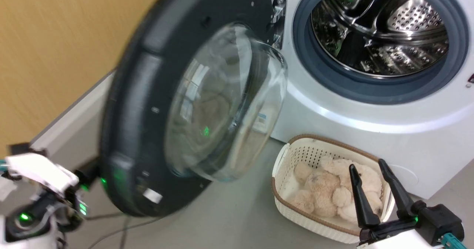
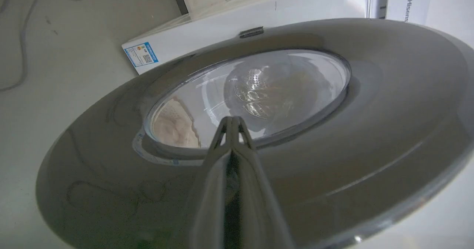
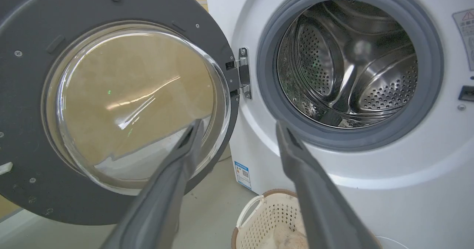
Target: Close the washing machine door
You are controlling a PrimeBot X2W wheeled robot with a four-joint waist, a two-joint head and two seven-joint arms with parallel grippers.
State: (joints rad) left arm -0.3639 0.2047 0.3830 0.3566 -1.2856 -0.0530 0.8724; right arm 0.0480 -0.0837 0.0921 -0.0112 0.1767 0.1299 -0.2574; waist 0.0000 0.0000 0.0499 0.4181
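We see the large round washing machine door point(image 1: 148, 104), with its wide black plastic rim and bulging clear glass window, standing swung open to the left of the drum opening. It hangs from a metal hinge point(image 1: 278, 19) on the big white front-loading washing machine point(image 1: 333, 123), and its edge is blurred in the head view. In the right wrist view the door's point(image 3: 111, 104) inner face is turned towards us beside the hinge point(image 3: 242, 73). The perforated steel drum point(image 1: 377, 30) lies bare inside its grey rubber gasket point(image 1: 307, 56). In the left wrist view the left claw point(image 2: 231, 120) is closed, its two dark fingers pressed together. Their tips lie over the lower edge of the window on the glossy outer face of the door point(image 2: 333, 149); we cannot tell whether they touch it. The right claw point(image 1: 366, 165) is open and holds nothing. It hovers at the lower right over a small cream perforated basket point(image 1: 289, 156) that holds a pale plush toy point(image 1: 326, 189) and stands on the grey floor point(image 1: 240, 212) just before the machine. In its own view the right claw point(image 3: 239, 125) points between door and drum. A small blue sticker point(image 3: 242, 175) sits low on the machine's front.
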